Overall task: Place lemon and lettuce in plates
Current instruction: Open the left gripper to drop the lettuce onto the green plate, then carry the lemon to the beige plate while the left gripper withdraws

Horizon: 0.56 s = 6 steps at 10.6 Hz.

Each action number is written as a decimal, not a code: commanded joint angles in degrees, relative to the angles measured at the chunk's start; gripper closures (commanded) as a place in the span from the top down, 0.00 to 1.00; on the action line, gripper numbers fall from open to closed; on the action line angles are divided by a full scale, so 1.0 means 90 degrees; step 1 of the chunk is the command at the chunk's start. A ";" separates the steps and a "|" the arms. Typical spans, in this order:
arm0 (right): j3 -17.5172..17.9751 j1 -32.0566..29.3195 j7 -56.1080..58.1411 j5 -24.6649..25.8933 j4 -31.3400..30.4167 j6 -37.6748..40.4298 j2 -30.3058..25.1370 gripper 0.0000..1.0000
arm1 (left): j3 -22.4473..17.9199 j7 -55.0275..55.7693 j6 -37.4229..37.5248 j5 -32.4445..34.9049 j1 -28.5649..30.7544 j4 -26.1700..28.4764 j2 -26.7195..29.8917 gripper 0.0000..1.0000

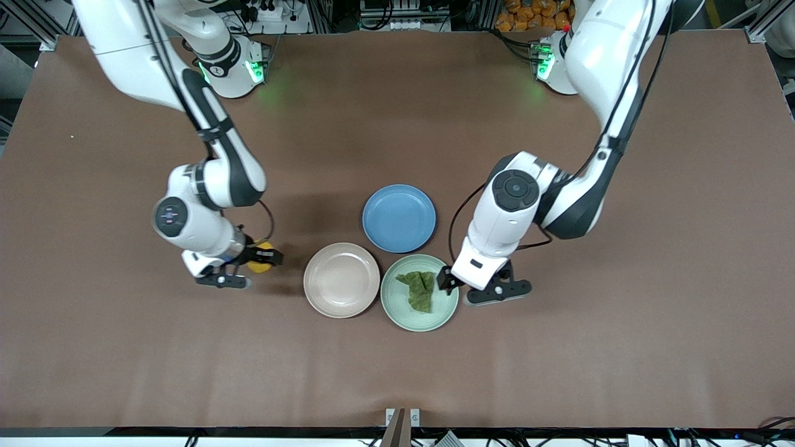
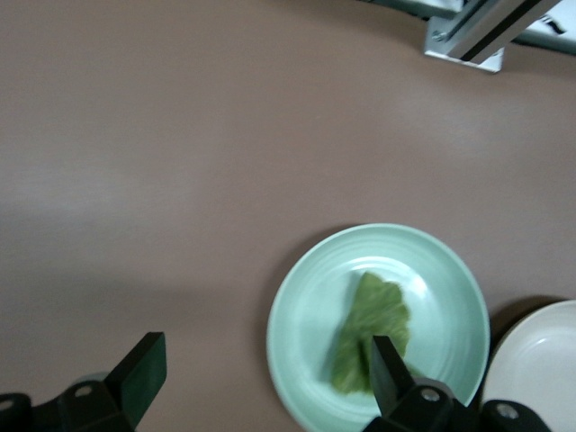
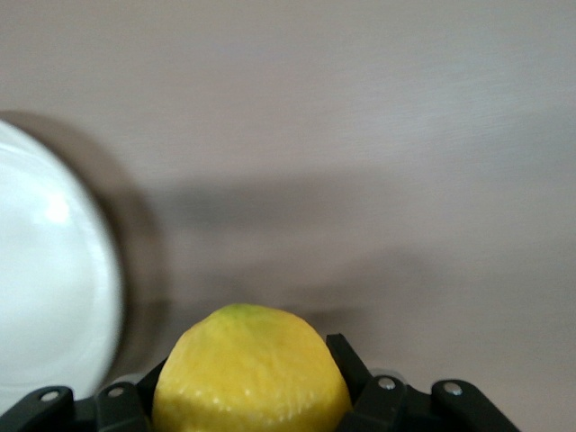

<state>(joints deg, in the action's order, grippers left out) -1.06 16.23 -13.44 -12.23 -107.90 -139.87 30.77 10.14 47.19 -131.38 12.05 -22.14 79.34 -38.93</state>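
Bare table [image 1: 298, 261] between lemon-bearing right gripper [image 1: 258, 257] and beige plate [image 1: 341, 280].

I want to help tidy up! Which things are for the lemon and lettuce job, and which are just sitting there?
For the job: lemon, held shut in the right gripper; lettuce, lying in the green plate; beige plate, nothing on it; left gripper, open beside the green plate.

Just sitting there: blue plate.

- The front view looks steeply down from high across the table [image 1: 559, 372], facing both arm bases along its top edge.
- The left wrist view looks down from above the green plate [image 2: 306, 315]; both views show it.
- The right wrist view sits close over the lemon [image 3: 252, 373], which the front view partly shows.
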 commanded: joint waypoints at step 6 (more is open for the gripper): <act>-0.0039 0.1107 -0.1544 -0.0096 0.1715 0.0083 0.1091 0.55 | 0.0065 -0.2475 0.2759 -0.0078 0.1061 0.0295 0.1746 1.00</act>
<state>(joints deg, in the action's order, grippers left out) -1.10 25.37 -25.71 -12.29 -97.12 -139.88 37.45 10.13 32.43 -111.22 12.05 -16.64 79.43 -28.51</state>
